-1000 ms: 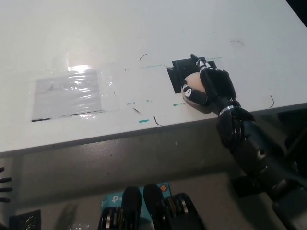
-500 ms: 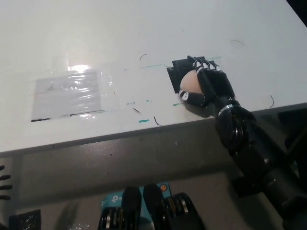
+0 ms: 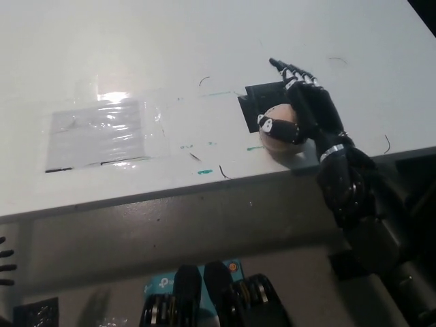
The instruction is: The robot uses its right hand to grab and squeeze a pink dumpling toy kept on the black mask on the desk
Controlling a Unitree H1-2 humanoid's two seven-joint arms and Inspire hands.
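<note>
The pink dumpling toy (image 3: pixel 279 133) lies near the desk's front edge, half on the black mask (image 3: pixel 256 102). My black right hand (image 3: pixel 315 112) lies against the toy's right side. Its fingers (image 3: pixel 293 73) stretch out flat toward the back, past the mask, and its thumb rests across the toy's top. The hand is open and no longer wraps the toy. Only a dark sliver of my left hand (image 3: pixel 4 256) shows at the lower left edge of the picture.
The white desk (image 3: pixel 204 41) carries a shiny taped plastic sheet (image 3: pixel 102 133) at the left and small green and black marks near the front edge. Below the edge runs a grey ledge (image 3: pixel 170 225).
My right hand's fingers, curled over the toy a second ago, have straightened and lifted off it. The toy now sits lower and more exposed on the desk.
</note>
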